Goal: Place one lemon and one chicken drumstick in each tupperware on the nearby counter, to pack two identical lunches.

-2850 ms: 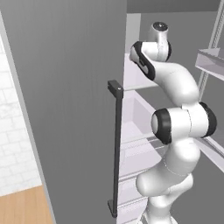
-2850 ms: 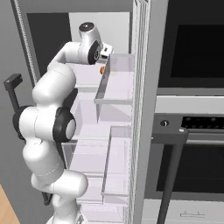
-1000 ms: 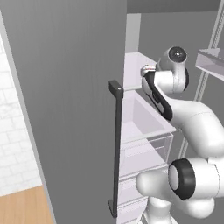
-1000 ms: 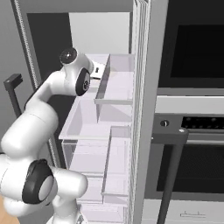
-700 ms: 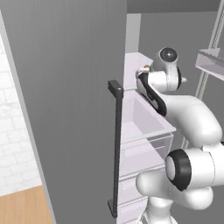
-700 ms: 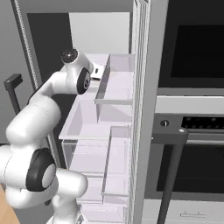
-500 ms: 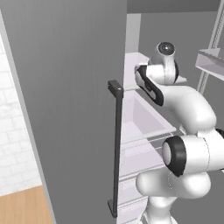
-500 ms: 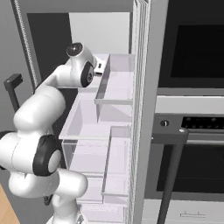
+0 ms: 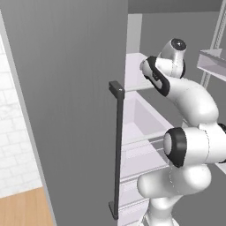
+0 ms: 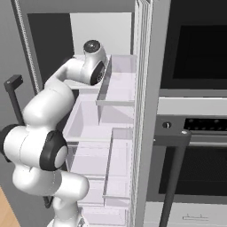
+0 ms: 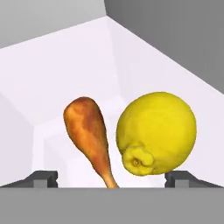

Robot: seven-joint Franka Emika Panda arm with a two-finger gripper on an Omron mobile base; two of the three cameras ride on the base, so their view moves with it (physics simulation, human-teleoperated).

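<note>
lemon: the lemon [image 11: 155, 132] sits right of centre in the hand view, large and close, its nub end turned toward the bottom of the frame; it rests on the pale fridge shelf [image 11: 65, 65].
chicken drumstick: the chicken drumstick [image 11: 89, 135] lies just left of the lemon, fat end toward the upper left, thin bone end running down to the bottom centre. Whether the two touch I cannot tell; at most a narrow gap shows between them.
gripper: the gripper [image 11: 111, 179] is spread wide and carries nothing; its two dark fingertips [image 11: 43, 178] stand at the lower left and lower right of the hand view, with the drumstick's bone end and the lower part of the lemon between them.
arm: in the left base view the arm [image 9: 185, 95] reaches from the lower right up into the open fridge at upper centre; in the right base view the wrist is at the upper left, at the level of the upper shelf.
fridge door: the grey fridge door [image 9: 66, 88] with its dark handle [image 9: 117, 150] stands open across the left of the left base view.
risk, double grab: the drumstick and only part of the lemon sit inside the span of the jaws, so closing here would likely pinch lemon and drumstick together, or shove one aside.
risk, roll: the lemon is round and could roll on the smooth shelf if a fingertip nudges it off-centre.
risk, slip: the drumstick tapers, so a grip on the thin bone end may let it swing or slide out.
tupperware: neither container nor the counter can be placed from here.
</note>
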